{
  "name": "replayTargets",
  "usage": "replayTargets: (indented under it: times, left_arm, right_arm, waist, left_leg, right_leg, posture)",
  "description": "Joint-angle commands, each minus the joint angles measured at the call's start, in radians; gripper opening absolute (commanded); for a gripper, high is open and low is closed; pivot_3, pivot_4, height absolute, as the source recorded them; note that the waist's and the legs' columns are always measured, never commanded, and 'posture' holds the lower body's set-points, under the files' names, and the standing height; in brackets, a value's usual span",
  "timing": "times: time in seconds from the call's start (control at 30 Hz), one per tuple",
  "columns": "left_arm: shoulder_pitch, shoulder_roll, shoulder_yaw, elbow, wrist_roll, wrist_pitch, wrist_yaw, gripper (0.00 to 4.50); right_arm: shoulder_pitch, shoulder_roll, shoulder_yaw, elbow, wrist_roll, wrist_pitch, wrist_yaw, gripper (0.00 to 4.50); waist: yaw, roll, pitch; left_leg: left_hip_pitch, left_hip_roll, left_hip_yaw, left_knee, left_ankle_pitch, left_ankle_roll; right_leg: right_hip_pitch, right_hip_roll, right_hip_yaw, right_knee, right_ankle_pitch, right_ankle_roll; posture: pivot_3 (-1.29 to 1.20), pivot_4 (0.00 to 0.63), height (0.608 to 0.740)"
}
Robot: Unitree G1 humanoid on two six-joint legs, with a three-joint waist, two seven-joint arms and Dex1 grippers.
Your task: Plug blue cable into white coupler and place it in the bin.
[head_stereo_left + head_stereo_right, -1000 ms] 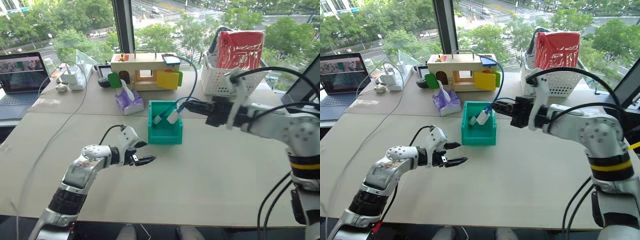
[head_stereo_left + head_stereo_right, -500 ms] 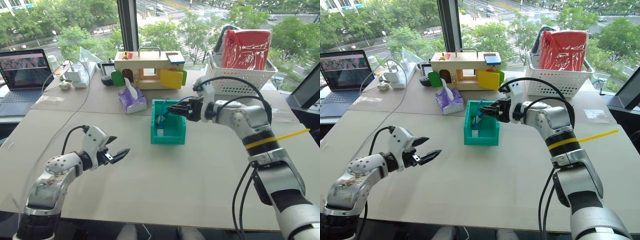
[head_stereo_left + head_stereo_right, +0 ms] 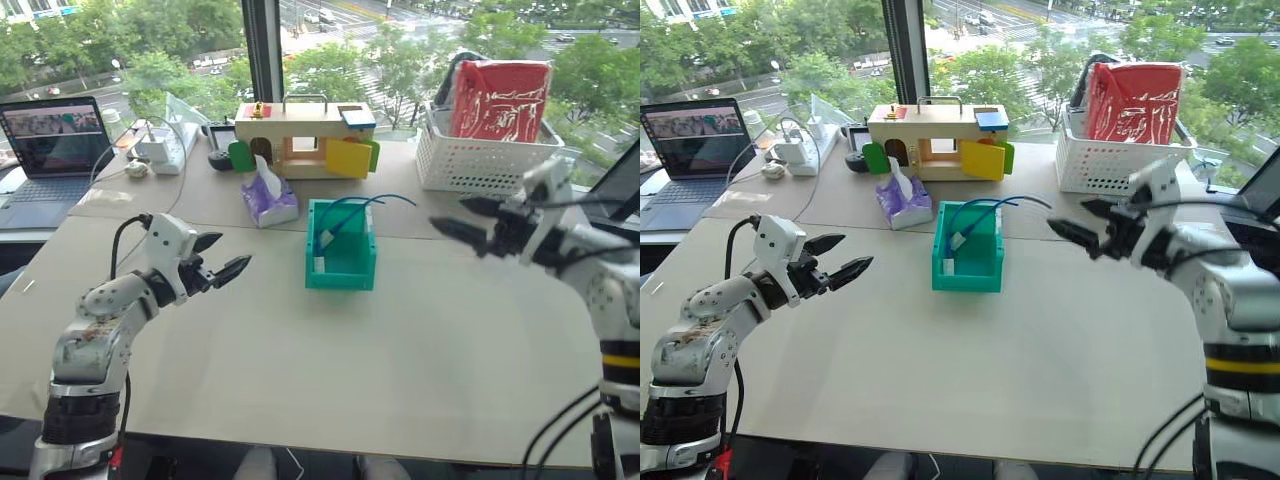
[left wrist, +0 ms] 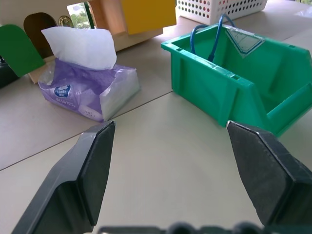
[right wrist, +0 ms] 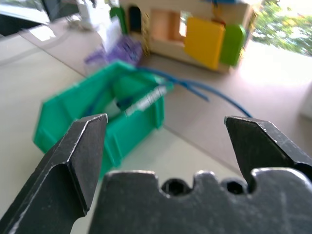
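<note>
The small teal-green open-topped plastic bin (image 3: 341,262) is being carried by the pale beige surface (image 3: 330,360), near its middle. The thin bright-blue cable (image 3: 352,207) is lying partly inside this bin, with a loop arching up over the rear wall and trailing out toward the robot's right. A tiny white rectangular plastic coupler (image 3: 319,263) is seen at the bin's inner left wall, at the cable's lower end; whether the plug is seated in it cannot be told.

The left end effector (image 3: 222,262) is being held above the surface to the left of the bin, well apart from it, its two black fingers spread wide and gripping nothing. The right end effector (image 3: 468,222) is being held to the right of the bin, also apart from it, fingers likewise spread wide and empty.

A purple tissue pack (image 3: 268,197) is lying just behind the bin's left corner.
</note>
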Motion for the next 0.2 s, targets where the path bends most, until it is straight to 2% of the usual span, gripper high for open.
replayTargets:
  times: [0.03, 0.13, 0.2]
  left_arm:
    - [-0.008, -0.025, 0.015, 0.035, -0.009, -0.052, 0.013, 3.91]
    - [-0.032, -0.056, 0.006, 0.077, -0.009, -0.071, 0.018, 3.91]
    - [-0.062, -0.021, -0.045, 0.13, 0.055, -0.043, 0.02, 3.91]
  right_arm:
    - [0.119, 0.071, -0.128, -0.21, 0.052, -0.013, -0.098, 4.46]
    - [0.205, 0.129, -0.129, -0.244, 0.005, -0.048, -0.153, 4.46]
    - [0.215, 0.149, -0.12, -0.239, -0.017, -0.058, -0.18, 4.46]
  waist:
    - [-0.024, 0.002, 0.001]
    - [-0.025, 0.001, 0.001]
    - [-0.026, 0.001, 0.001]
  left_leg:
    - [0.001, 0.0, 0.001, 0.001, 0.0, 0.0]
    - [0.004, 0.0, 0.001, 0.003, 0.002, -0.003]
    - [0.006, 0.0, 0.001, 0.003, 0.004, -0.006]
  right_leg:
    - [0.0, 0.0, 0.002, 0.003, 0.0, 0.0]
    - [0.002, 0.001, 0.002, 0.008, 0.0, 0.0]
    - [0.003, 0.001, 0.003, 0.008, 0.0, 0.001]
  posture:
    - [0.0, 0.15, 0.74]
    - [0.0, 0.15, 0.74]
    - [0.0, 0.15, 0.74]
